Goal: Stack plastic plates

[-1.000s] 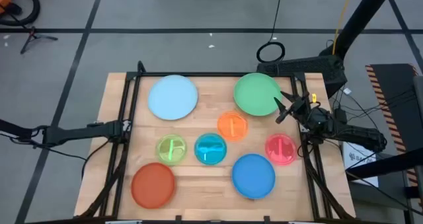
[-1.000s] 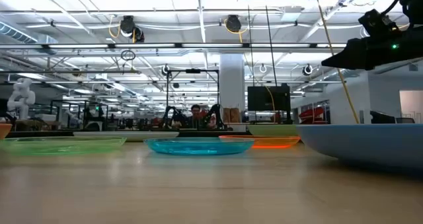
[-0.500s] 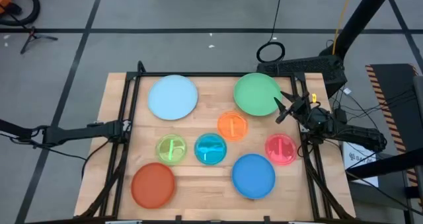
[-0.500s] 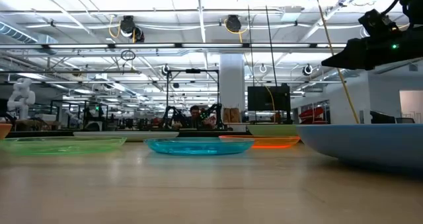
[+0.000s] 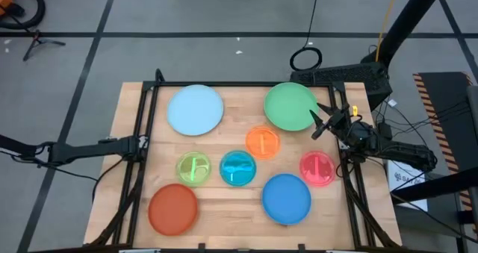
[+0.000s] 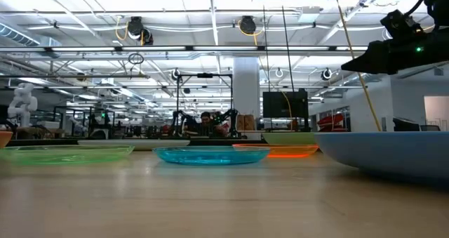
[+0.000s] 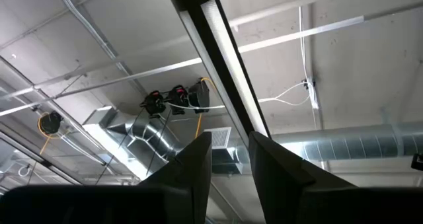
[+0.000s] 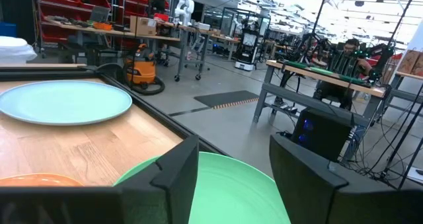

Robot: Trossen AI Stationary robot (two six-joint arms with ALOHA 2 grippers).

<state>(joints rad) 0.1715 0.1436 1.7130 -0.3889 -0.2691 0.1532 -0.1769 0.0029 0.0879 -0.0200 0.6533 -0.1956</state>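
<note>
Eight plastic plates lie flat and apart on the wooden table. The larger ones are light blue (image 5: 195, 110), green (image 5: 290, 106), blue (image 5: 286, 198) and red-orange (image 5: 173, 207). The smaller see-through ones are orange (image 5: 262, 142), lime (image 5: 193, 168), cyan (image 5: 238, 168) and pink (image 5: 317, 168). My right gripper (image 5: 320, 120) stands open at the table's right edge, above the green plate's (image 8: 231, 184) rim, touching nothing. My left gripper (image 7: 230, 163) is off beyond the table's left side and points up at the ceiling, its fingers slightly apart and empty.
A black frame (image 5: 146, 126) runs along the table's left, far and right edges. In the low view the blue plate (image 6: 382, 152) is nearest, with the cyan plate (image 6: 210, 154) and the lime plate (image 6: 70, 152) behind it. People sit at benches beyond the table.
</note>
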